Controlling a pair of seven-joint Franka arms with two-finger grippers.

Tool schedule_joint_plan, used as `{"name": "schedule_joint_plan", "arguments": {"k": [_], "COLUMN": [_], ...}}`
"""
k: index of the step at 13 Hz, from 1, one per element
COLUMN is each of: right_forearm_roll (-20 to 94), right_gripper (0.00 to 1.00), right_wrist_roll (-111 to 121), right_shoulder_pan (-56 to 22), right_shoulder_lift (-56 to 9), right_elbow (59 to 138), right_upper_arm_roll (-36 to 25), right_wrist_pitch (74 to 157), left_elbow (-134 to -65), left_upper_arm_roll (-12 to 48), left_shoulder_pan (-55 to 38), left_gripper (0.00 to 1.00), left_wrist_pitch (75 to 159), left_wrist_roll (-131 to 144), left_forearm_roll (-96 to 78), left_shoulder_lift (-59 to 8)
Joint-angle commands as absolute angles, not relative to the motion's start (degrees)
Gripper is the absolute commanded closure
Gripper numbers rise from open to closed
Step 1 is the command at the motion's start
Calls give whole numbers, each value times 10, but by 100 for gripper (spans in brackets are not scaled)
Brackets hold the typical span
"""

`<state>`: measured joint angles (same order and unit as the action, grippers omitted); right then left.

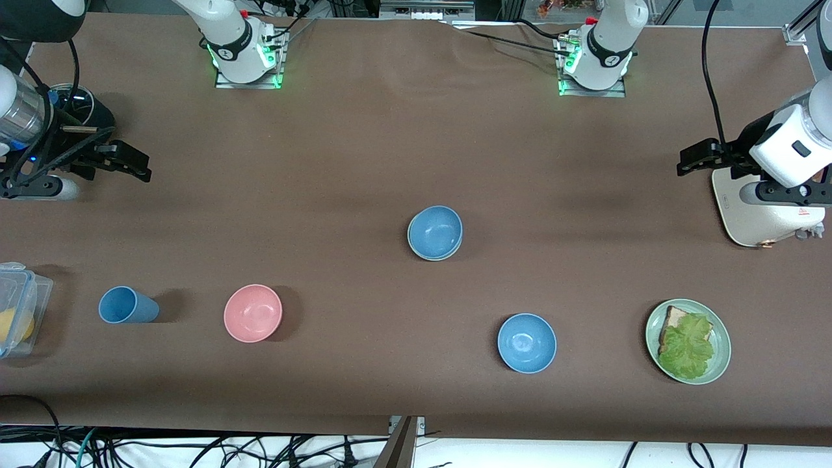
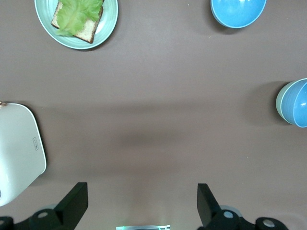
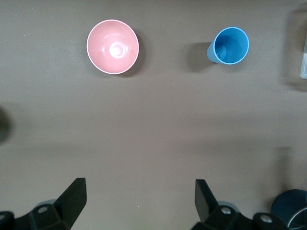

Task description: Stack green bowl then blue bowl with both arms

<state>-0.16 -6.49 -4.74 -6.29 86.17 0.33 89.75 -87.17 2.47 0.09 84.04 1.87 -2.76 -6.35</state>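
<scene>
The blue bowl [image 1: 435,231] sits nested inside the green bowl [image 1: 410,239] at the table's middle; only a thin sage rim of the green one shows. Both appear at the edge of the left wrist view, blue [image 2: 298,103] inside green [image 2: 280,99]. My left gripper [image 1: 690,161] is open and empty, raised over the left arm's end of the table, and its wrist view shows it over bare cloth [image 2: 142,191]. My right gripper [image 1: 133,162] is open and empty over the right arm's end, also over bare cloth in its wrist view [image 3: 140,189].
A brighter blue bowl [image 1: 526,342] and a green plate with bread and lettuce [image 1: 720,338] lie nearer the camera. A pink bowl [image 1: 253,312], a blue cup [image 1: 127,305] and a clear box [image 1: 16,312] lie toward the right arm's end. A white appliance [image 1: 747,211] stands under the left arm.
</scene>
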Motion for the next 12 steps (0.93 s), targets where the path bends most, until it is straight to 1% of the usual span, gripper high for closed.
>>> {"name": "schedule_joint_plan", "arguments": {"k": [1, 12], "right_forearm_roll": [-2, 0], "right_gripper": [0, 0], "right_wrist_roll": [-68, -68], "right_shoulder_pan": [-48, -48], "right_shoulder_lift": [-58, -58], "right_elbow": [860, 860], "right_upper_arm_roll": [4, 3], "right_wrist_pitch": [899, 898], "left_elbow": [-879, -860], "left_upper_arm_roll": [29, 25], "left_shoulder_pan": [1, 7], "left_gripper": [0, 0], "left_wrist_pitch": [835, 836], "left_wrist_roll": [25, 21], "left_forearm_roll": [-21, -21], "left_shoulder_lift": [-54, -73]}}
